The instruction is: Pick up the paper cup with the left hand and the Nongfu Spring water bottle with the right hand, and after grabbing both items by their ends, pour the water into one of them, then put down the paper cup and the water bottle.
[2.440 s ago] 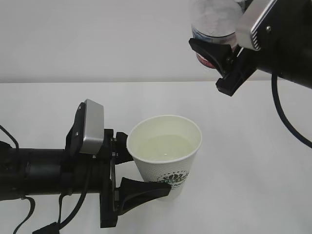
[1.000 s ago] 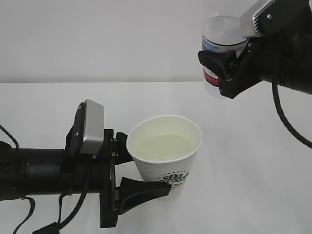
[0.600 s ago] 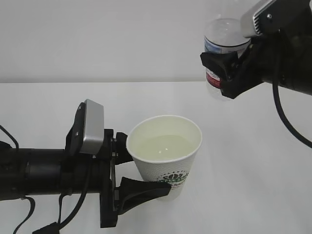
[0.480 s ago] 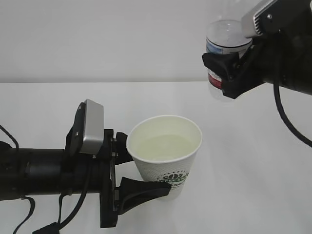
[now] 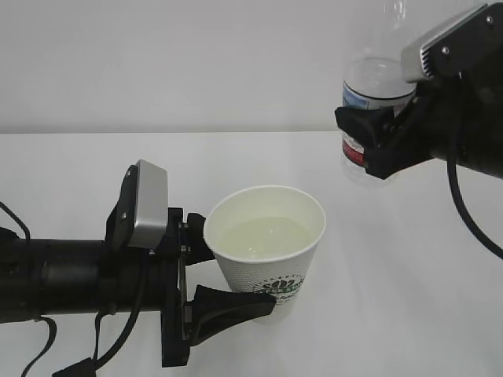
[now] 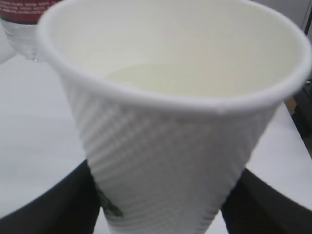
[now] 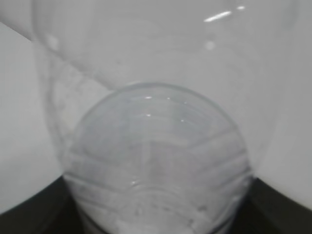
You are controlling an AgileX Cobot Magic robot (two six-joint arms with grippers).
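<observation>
The white paper cup [image 5: 266, 259] with its green logo stands upright left of centre, holding faintly yellowish water [image 5: 266, 236]. My left gripper [image 5: 242, 276] is shut on the cup's lower part, one black finger [image 5: 232, 305] in front and the other behind. In the left wrist view the cup [image 6: 170, 146] fills the frame between both fingers [image 6: 44, 209]. At the upper right my right gripper [image 5: 366, 141] is shut on the clear Nongfu Spring water bottle [image 5: 376, 86] at its red-and-white label; the bottle stands nearly upright with its neck out of frame. The right wrist view shows mostly the see-through bottle [image 7: 156, 146], with the black fingers in the bottom corners.
The white table [image 5: 416, 267] runs back to a plain pale wall [image 5: 157, 63]. The bottle's base [image 6: 22, 24] shows in the left wrist view's top left corner, behind the cup's rim. Black cables hang from both arms.
My right gripper has carried the bottle down and to the right, away from the cup, turning it closer to upright. The left arm and the cup have stayed put.
</observation>
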